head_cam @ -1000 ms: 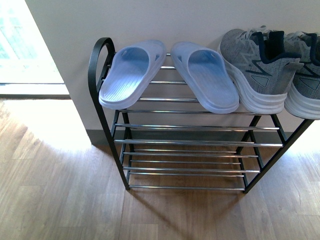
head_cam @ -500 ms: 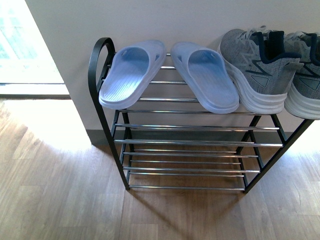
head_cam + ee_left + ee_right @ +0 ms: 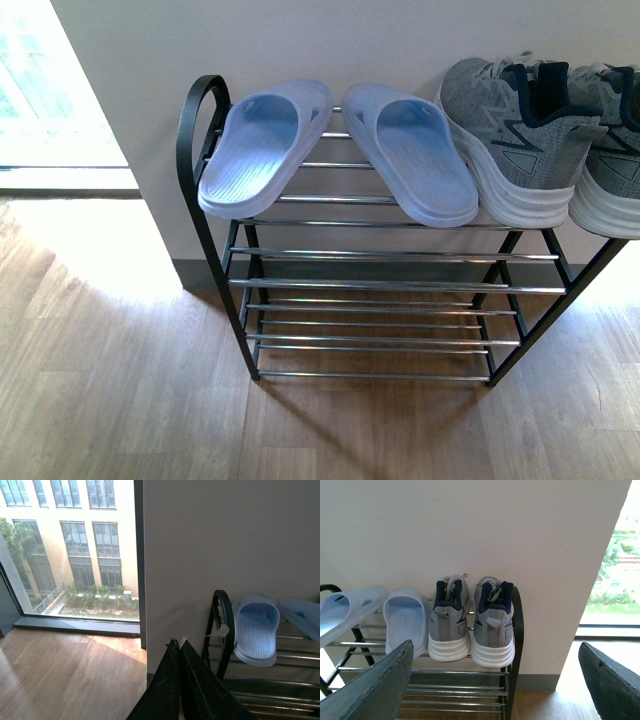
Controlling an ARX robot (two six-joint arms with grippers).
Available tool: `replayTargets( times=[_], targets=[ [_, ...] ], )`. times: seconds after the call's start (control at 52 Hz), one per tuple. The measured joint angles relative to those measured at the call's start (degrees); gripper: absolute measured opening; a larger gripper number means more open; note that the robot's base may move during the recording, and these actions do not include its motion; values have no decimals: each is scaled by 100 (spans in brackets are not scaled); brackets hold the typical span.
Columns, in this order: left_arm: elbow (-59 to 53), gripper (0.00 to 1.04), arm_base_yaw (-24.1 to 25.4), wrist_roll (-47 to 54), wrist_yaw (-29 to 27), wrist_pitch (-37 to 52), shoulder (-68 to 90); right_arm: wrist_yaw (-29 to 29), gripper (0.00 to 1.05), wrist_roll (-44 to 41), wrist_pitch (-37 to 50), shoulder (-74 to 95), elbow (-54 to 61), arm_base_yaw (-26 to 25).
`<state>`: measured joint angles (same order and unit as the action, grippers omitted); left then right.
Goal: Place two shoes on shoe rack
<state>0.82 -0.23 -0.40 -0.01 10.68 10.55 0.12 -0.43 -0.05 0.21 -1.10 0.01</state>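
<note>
I see both grey knit lace-up sneakers (image 3: 470,625) resting side by side on the black metal shoe rack's (image 3: 200,180) top tier, beside pale blue slides (image 3: 265,150). My right fingers (image 3: 380,685) are spread wide and empty, my left fingers (image 3: 176,680) pressed together; placement looks finished.

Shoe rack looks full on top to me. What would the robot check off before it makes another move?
1. Both grey sneakers on the top tier of the shoe rack: ok.
2. Sneakers upright, heels outward, side by side: ok.
3. Sneakers apart from the blue slippers: cannot tell; the nearest pair look very close.
4. Right claw open, holding nothing: ok.
5. Left claw shut, holding nothing: ok.
6. Lower tiers free of shoes: ok.
</note>
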Motion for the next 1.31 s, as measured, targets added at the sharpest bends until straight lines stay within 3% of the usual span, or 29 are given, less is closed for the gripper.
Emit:
replayTargets(
  times=[0.173, 0.462, 0.962, 1.308],
  targets=[
    [0, 1, 0, 0, 0, -997, -815, 2, 96, 0, 0, 0, 0, 0],
    [0, 1, 7, 0, 0, -1069, -964, -7, 96, 0, 0, 0, 0, 0],
    [0, 95, 7, -2, -2, -1069, -964, -11, 96, 0, 0, 2, 0, 0],
    [0, 95, 7, 13, -2, -1069, -966, -15, 96, 2, 0, 0, 0, 0]
  ],
)
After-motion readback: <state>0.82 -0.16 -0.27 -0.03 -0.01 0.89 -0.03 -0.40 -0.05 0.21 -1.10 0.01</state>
